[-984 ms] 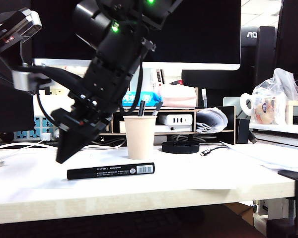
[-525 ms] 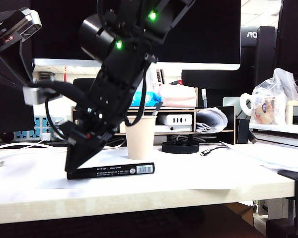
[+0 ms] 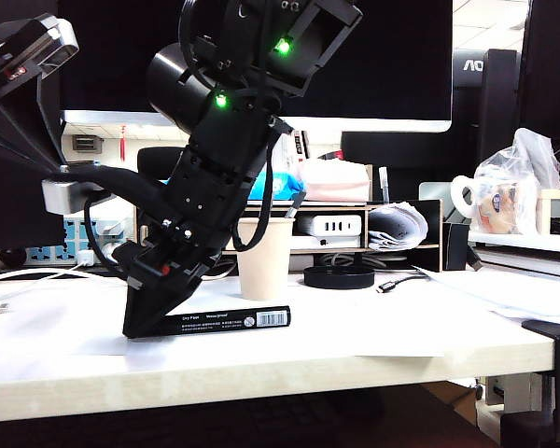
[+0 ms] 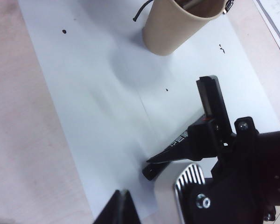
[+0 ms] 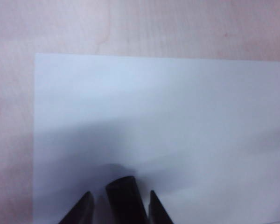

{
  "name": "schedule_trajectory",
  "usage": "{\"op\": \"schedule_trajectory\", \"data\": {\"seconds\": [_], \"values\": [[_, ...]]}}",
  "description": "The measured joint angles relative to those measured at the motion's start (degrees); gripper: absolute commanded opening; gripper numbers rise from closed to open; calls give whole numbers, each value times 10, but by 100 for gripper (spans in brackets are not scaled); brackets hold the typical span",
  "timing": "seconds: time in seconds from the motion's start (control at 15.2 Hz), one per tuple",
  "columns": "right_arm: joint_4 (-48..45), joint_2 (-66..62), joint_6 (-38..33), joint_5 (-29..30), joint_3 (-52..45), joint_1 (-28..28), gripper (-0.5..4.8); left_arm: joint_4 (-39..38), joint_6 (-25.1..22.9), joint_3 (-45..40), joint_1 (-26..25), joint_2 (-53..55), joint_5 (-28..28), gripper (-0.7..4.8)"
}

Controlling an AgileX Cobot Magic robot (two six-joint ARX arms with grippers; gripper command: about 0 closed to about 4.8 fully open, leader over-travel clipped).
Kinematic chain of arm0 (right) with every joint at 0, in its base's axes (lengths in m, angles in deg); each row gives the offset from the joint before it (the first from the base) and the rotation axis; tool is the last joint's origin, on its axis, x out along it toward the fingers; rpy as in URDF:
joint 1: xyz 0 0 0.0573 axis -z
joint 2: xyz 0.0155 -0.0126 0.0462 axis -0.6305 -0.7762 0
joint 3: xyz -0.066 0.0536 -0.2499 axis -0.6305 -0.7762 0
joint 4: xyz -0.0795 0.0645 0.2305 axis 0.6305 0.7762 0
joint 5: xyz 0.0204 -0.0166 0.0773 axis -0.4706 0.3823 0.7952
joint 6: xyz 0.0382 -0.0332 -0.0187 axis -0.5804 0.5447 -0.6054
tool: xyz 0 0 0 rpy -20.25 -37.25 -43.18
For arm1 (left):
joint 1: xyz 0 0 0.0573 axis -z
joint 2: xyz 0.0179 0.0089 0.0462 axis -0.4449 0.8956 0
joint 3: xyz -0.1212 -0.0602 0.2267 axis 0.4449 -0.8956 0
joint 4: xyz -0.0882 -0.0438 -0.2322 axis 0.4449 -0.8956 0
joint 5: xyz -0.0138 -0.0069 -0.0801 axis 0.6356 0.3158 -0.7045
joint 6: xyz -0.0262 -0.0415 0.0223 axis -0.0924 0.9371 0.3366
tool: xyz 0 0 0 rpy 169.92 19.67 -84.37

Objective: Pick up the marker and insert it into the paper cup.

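**Marker bracketed, not yet lifted**

Exterior view: the marker [image 3: 222, 321] lies flat on the table [image 3: 373, 350], just in front of the cup [image 3: 263, 259]. The right gripper [image 3: 142, 327] is down at its plain end. Lift and insertion remain. Dark tips poke above the cup's rim.

Left wrist view: the left gripper [image 4: 122, 209] hangs above the paper sheet [image 4: 84, 107], apart from everything; its jaws are shut.

Right wrist view: the right gripper's fingers [image 5: 78, 211] stand either side of the marker end, gaps showing, not yet clamped.
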Motion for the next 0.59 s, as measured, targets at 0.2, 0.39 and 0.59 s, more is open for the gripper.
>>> {"op": "schedule_trajectory", "data": {"seconds": [0.2,0.39,0.59], "values": [[0,0,-8,-11,0,0,130,0,0,0,0,0,0,-5],[0,-4,-8,-12,0,0,125,0,-2,0,0,0,0,-5],[0,-4,-10,-11,0,0,93,0,-2,0,0,0,0,-5]]}}
